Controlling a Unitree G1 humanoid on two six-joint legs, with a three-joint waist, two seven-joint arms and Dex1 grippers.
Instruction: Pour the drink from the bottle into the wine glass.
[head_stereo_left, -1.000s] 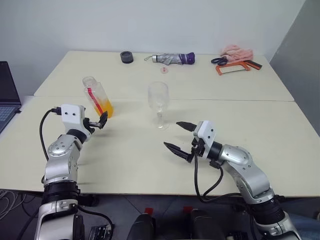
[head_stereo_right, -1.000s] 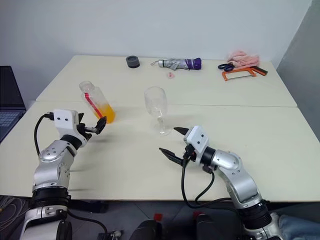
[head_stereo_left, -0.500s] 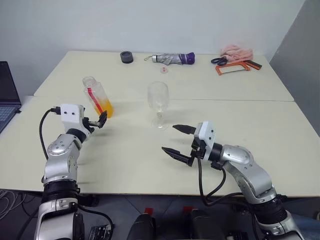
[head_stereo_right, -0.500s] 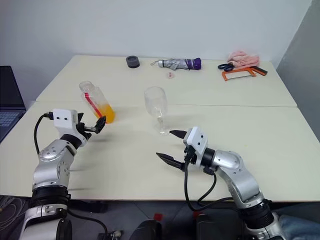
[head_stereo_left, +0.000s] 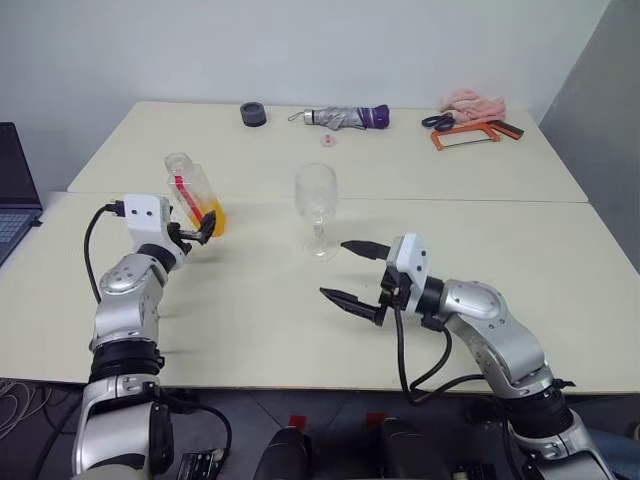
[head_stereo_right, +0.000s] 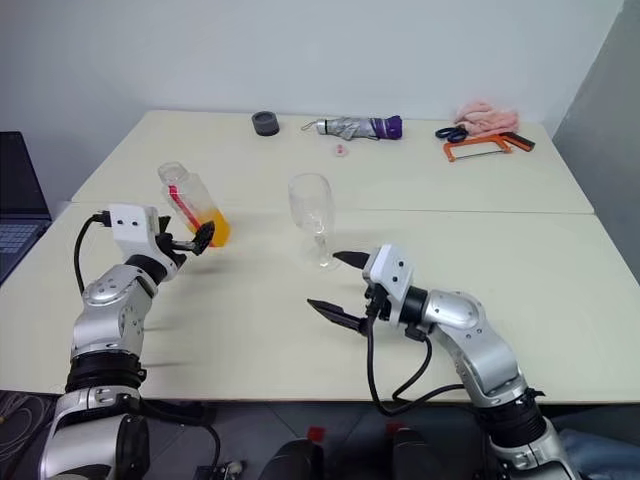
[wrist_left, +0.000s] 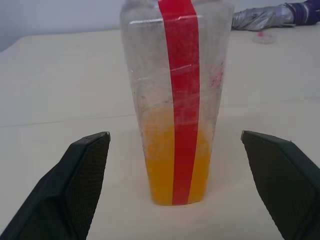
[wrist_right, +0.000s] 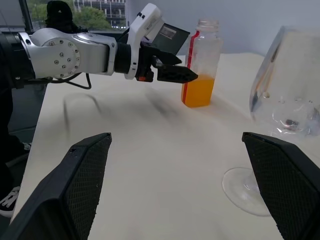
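Nearer now, left gripper (head_stereo_left: 205, 229), jaws apart, approaches bottle (head_stereo_left: 196, 193); next: straddle and clamp; right gripper (head_stereo_left: 352, 272) spread wide beside wine glass (head_stereo_left: 317, 207).

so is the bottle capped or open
Open: the bottle has a bare threaded neck with no cap, standing upright with orange drink in its lower part.

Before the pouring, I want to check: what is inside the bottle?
The bottle holds orange drink in its lower part; above it is clear. The red label strip covers a narrow band of the inside.
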